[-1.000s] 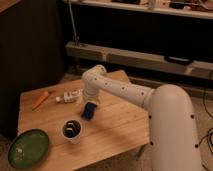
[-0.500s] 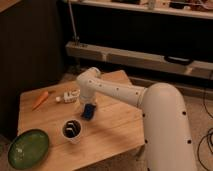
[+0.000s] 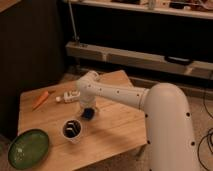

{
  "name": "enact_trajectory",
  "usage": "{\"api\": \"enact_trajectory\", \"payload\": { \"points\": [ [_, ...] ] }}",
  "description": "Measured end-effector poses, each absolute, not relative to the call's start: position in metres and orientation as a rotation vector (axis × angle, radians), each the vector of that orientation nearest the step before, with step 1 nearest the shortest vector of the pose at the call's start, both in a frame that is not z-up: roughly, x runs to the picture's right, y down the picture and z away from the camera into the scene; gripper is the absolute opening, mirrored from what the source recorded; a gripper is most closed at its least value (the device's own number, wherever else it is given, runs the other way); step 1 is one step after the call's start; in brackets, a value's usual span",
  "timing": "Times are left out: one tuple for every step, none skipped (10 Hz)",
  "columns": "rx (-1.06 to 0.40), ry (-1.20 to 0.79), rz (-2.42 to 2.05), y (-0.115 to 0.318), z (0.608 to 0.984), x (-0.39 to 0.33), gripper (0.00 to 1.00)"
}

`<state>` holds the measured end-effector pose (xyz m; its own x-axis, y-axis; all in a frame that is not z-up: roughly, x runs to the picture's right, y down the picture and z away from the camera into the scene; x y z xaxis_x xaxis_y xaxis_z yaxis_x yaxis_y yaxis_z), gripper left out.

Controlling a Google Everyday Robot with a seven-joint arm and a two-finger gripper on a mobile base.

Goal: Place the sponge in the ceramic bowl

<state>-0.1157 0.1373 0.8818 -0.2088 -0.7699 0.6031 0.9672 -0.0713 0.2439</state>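
Nearest, at the front left corner of the wooden table (image 3: pixel 117 131), lies the ceramic bowl (image 3: pixel 28 148) — green, shallow, with nothing in it. A little further back and to its right stands a small dark cup (image 3: pixel 73 129) with a pale outer wall, apart from the bowl. The robot's large white body (image 3: pixel 167 131) fills the right foreground, beside the table's right edge.

Just behind and to the right of the cup is the sponge (image 3: pixel 89 115), a small dark blue patch low at the table surface, well apart from the bowl. The gripper (image 3: pixel 88 108) is directly over it, pointing down at the end of the white arm (image 3: pixel 116 93), which reaches in from the right — the wrist covers the spot, so I cannot tell how far the gripper is open or whether it has hold of the sponge.

Further back, a small white object (image 3: pixel 68 97) lies just left of the wrist, and an orange carrot (image 3: pixel 40 100) lies near the table's far left edge. Behind the table a grey shelf rail (image 3: pixel 135 57) runs across a dark wall.
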Motion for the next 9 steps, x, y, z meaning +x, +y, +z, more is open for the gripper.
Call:
{"api": "enact_trajectory", "payload": {
  "points": [
    [-0.364,-0.703,-1.642,0.137,0.882,-0.117,0.76],
    [-0.358,-0.685,-1.636,0.135,0.884,-0.116,0.66],
    [-0.36,-0.673,-1.634,0.134,0.887,-0.115,0.57],
    [-0.365,-0.665,-1.636,0.135,0.891,-0.114,0.54],
    [-0.372,-0.663,-1.635,0.136,0.894,-0.114,0.54],
    [-0.382,-0.659,-1.637,0.136,0.897,-0.115,0.54],
    [-0.388,-0.656,-1.642,0.137,0.898,-0.116,0.54],
    [-0.387,-0.655,-1.642,0.136,0.898,-0.116,0.54],
    [-0.386,-0.655,-1.644,0.136,0.897,-0.116,0.5]
  ]
}}
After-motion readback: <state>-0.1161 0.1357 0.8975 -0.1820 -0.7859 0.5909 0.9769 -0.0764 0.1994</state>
